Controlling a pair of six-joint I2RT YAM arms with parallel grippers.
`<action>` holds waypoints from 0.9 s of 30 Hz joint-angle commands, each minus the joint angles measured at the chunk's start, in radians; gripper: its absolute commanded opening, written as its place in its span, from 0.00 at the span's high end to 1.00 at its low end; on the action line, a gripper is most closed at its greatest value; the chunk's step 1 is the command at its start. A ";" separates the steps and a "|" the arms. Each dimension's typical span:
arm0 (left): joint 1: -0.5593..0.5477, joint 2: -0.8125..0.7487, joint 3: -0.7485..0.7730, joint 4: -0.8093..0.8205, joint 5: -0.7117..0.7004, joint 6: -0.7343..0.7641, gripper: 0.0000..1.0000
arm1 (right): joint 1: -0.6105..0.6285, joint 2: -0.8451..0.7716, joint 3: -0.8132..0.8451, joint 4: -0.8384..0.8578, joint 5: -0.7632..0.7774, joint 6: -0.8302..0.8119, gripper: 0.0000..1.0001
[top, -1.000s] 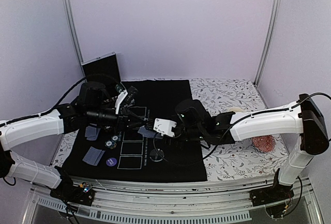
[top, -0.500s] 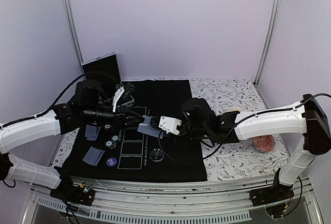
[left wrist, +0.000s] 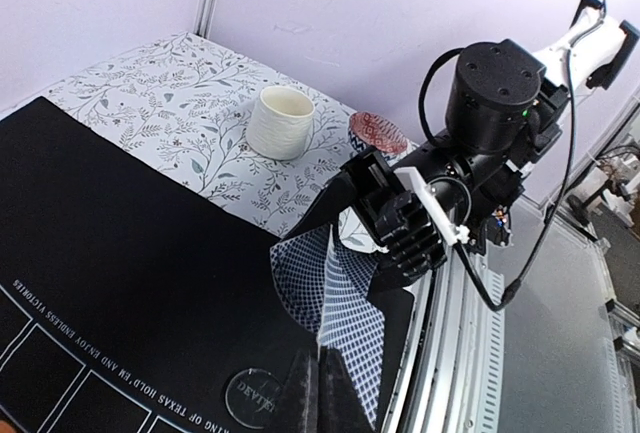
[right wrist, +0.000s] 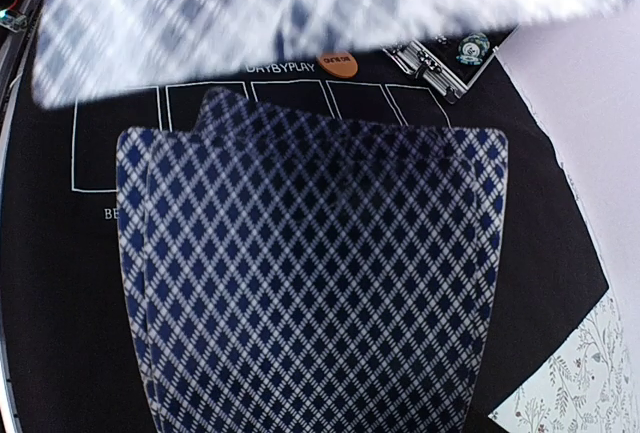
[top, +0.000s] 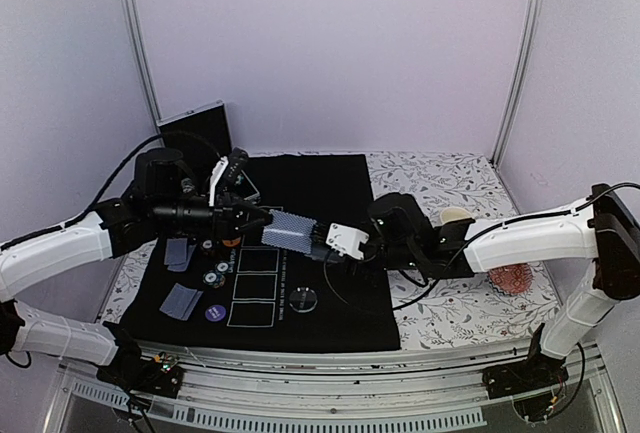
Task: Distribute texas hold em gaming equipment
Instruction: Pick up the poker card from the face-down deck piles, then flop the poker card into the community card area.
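At the left of the black mat [top: 320, 178], two loose cards [top: 180, 301] lay face down beside a few chips [top: 215, 275], so the deal looked only partly done. Just right of them the left gripper [top: 260, 221] hung above the mat with its jaws fully closed on the near end of a card [left wrist: 352, 338], which ran across to the deck [right wrist: 320, 273] in the air between the two arms. The right gripper [top: 335, 243] met it from the other side, jaws about half apart and apparently clamped on the deck by its edges, though its fingers were hidden in its own view. The deck had fanned slightly, with several backs showing offset. The main risk was that friction would drag extra cards out with the pinched one, or tug the deck loose from the right jaws and scatter it over the mat and the clear disc [top: 305, 300] below. A skewed pull could also bend the card. Further right on the counter [top: 440, 188], the cup [top: 455, 215] and dish [top: 512, 278] stood well apart from the handover.
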 commanded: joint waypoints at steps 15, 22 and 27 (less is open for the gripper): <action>0.084 -0.086 -0.059 -0.265 -0.170 -0.280 1.00 | -0.074 -0.222 -0.149 -0.017 -0.002 0.001 0.50; 0.081 -0.085 -0.195 -0.241 -0.133 -0.385 1.00 | -0.085 -0.278 -0.153 -0.069 -0.054 -0.070 0.50; 0.081 -0.093 -0.254 -0.239 -0.154 -0.407 1.00 | -0.090 -0.302 -0.172 -0.081 -0.107 -0.094 0.50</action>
